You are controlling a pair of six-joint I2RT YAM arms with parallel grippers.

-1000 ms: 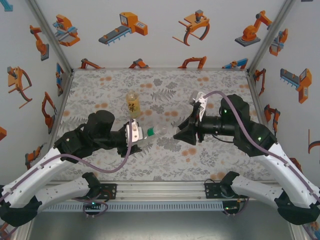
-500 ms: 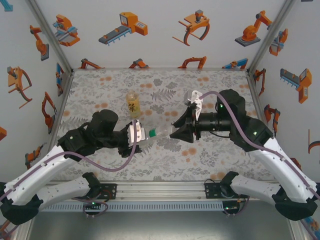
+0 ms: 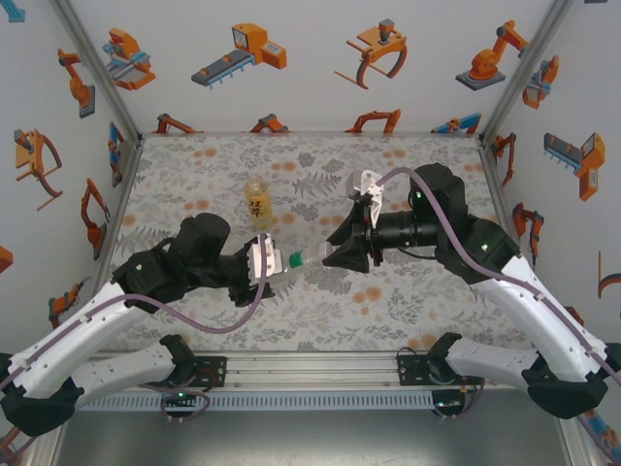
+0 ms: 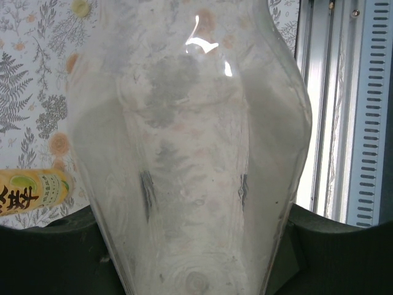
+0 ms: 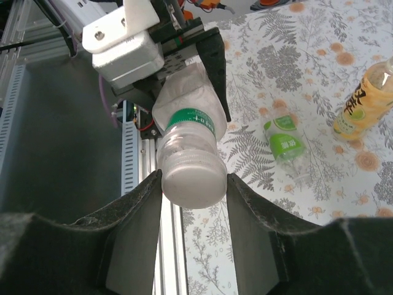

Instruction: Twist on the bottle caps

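Observation:
My left gripper (image 3: 272,264) is shut on the clear bottle (image 3: 303,258), holding it tilted above the table with its neck pointing right. In the left wrist view the bottle's squeezed body (image 4: 190,153) sits between the dark fingers (image 4: 49,252). A whitish bottle cap (image 5: 191,184) sits on the neck, below a green band. My right gripper (image 5: 193,177) has closed on that cap, one finger touching each side, and it meets the bottle end-on (image 3: 335,254). The amber bottle (image 3: 256,202) stands upright behind the left gripper.
A short green-labelled bottle (image 5: 284,140) lies on its side on the patterned table (image 3: 408,311). The amber bottle (image 5: 362,101) stands beyond it, and its yellow label (image 4: 34,190) shows beside the left gripper. The aluminium rail (image 3: 310,374) runs along the near edge.
My right gripper has moved left and come onto the capped end of the clear bottle. The left gripper shifted slightly right with the bottle, then held still.

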